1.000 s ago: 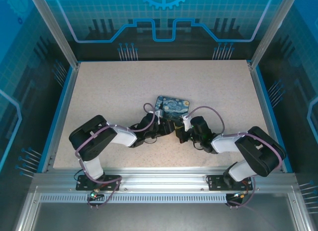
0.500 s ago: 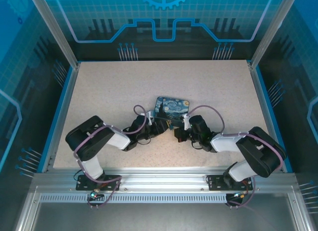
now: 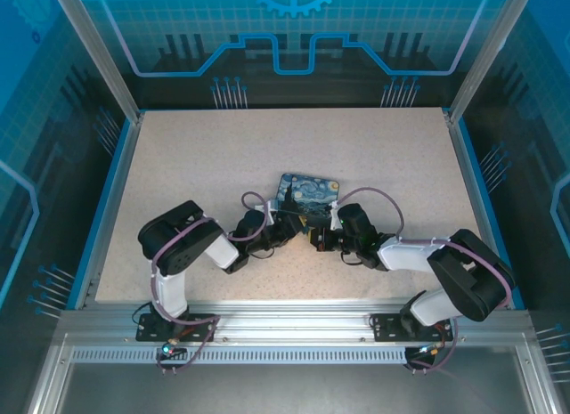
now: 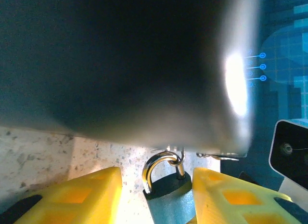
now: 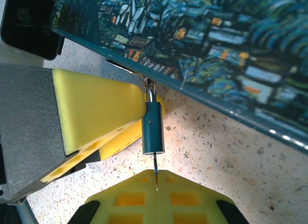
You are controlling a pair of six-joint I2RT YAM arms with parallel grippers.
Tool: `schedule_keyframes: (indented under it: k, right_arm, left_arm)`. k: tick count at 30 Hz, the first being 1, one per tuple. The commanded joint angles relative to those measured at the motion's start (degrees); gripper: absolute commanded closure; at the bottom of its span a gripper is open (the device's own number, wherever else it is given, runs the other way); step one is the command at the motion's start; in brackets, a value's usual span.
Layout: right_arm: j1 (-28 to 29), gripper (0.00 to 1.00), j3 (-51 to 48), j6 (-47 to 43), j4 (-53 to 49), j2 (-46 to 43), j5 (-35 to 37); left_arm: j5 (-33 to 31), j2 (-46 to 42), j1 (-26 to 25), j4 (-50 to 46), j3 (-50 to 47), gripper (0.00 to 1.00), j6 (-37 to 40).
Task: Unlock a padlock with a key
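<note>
Yellow at the lower left of the left wrist view is one finger (image 4: pixel 91 195) of your left gripper (image 4: pixel 156 170). The gripper stands partly open around the padlock (image 4: pixel 169 204). A bright strip of table shows between that finger and the dark teal body, while the other finger sits right against the body's opposite side. The silver shackle (image 4: pixel 161 167) rises to a small fitting on the lower edge of the painted tin (image 4: pixel 120 65), which looms dark and blurred across the upper frame.

In the top view the tin lies just above centre on the speckled table (image 3: pixel 374 147), and your two grippers meet below its lower edge.

In the right wrist view the padlock stands vertical at centre. The thin key (image 5: pixel 155 167) runs straight down from its base into the seam of your right gripper (image 5: pixel 156 179), whose fingers are pressed together on it at bottom centre.
</note>
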Motion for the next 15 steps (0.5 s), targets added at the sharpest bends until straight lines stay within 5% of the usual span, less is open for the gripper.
schedule_keyframes:
  k: [1, 15]
  right_arm:
    - [0.62, 1.00, 0.16, 3.99, 0.63, -1.37, -1.19]
    - [0.97, 1.00, 0.84, 7.06, 3.35, 0.40, -1.89]
  left_arm:
    - [1.52, 1.61, -0.24, 4.60, -0.28, 0.58, -2.30]
    - [0.17, 1.53, -2.04, 4.58, 0.23, 0.58, -3.50]
